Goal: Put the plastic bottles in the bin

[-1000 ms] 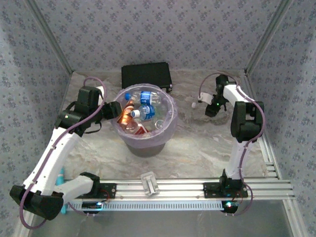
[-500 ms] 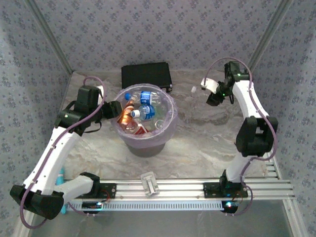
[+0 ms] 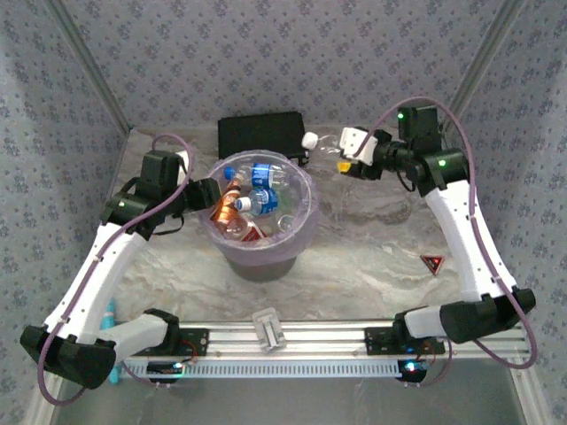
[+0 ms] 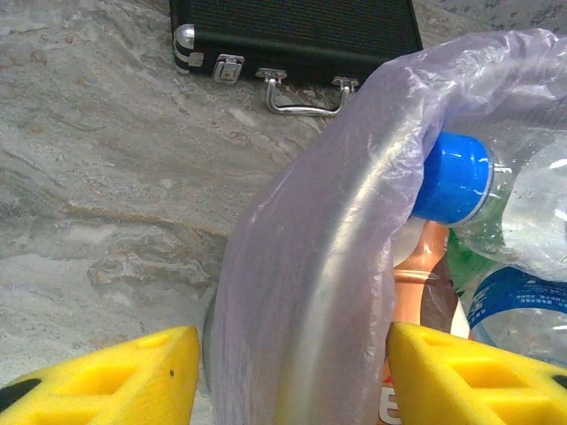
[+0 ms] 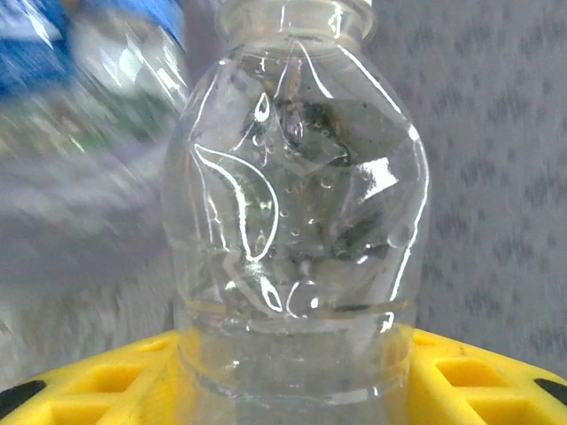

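Right claw point(image 5: 292, 379) clamps a clear bottle point(image 5: 297, 204), cap on; left claw point(image 4: 292, 381) straddles the bin's bag-draped rim.

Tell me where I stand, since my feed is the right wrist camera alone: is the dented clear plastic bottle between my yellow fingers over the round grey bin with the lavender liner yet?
Observer: Not yet. From above, the right gripper holds the clear plastic bottle to the right of the round grey bin, short of its far rim.
Operator: Is anything steadying the bin?
Observer: Not firmly. The left gripper straddles its left rim, one finger outside and one inside the liner.
Operator: Anything close to my bottle?
Observer: A flat black rectangular case lies just behind the bin, and the bottle's white cap is by the case's right end.
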`<state>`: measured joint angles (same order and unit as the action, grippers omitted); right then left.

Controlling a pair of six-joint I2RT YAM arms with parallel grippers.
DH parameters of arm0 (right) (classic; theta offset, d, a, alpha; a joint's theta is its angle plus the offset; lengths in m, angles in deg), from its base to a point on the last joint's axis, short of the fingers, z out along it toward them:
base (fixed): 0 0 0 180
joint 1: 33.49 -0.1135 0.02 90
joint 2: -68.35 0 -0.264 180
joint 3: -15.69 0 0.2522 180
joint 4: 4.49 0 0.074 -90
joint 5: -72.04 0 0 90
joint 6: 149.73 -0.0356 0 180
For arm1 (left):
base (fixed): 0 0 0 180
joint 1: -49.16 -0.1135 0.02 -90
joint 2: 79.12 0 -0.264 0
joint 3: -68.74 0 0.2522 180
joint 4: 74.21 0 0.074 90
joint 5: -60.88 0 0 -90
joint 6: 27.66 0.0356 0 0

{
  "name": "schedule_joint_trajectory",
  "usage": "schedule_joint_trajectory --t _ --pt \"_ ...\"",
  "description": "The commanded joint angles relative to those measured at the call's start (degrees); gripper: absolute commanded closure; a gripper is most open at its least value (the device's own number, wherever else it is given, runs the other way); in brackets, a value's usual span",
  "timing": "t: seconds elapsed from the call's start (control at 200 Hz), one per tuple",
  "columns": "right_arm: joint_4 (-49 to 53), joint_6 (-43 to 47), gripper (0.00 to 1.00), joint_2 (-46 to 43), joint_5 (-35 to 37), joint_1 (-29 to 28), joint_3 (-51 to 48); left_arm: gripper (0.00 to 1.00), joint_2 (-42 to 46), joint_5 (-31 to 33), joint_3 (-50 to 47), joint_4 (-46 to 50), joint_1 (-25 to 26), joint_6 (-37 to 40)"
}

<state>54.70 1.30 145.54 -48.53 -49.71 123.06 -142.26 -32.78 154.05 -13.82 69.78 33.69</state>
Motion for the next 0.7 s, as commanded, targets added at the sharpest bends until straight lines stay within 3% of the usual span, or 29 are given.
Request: schedule_joint_trajectory --t 0.0,0.295,0.695 --pt "-1.3 -1.9 0.45 -1.2 -4.2 -5.5 0.9 0.41 -0.3 -1.2 1.7 -0.7 -0.4 -0.6" --pt "2.2 0.1 0.44 0.8 -6.2 -18.5 1.7 0.41 -0.3 -1.3 1.6 -0.9 -0.4 -0.8" --pt "2.5 0.3 0.41 7.0 -10.5 -21.1 2.1 0.42 -0.2 -1.1 1.2 -0.9 -0.4 -0.9"
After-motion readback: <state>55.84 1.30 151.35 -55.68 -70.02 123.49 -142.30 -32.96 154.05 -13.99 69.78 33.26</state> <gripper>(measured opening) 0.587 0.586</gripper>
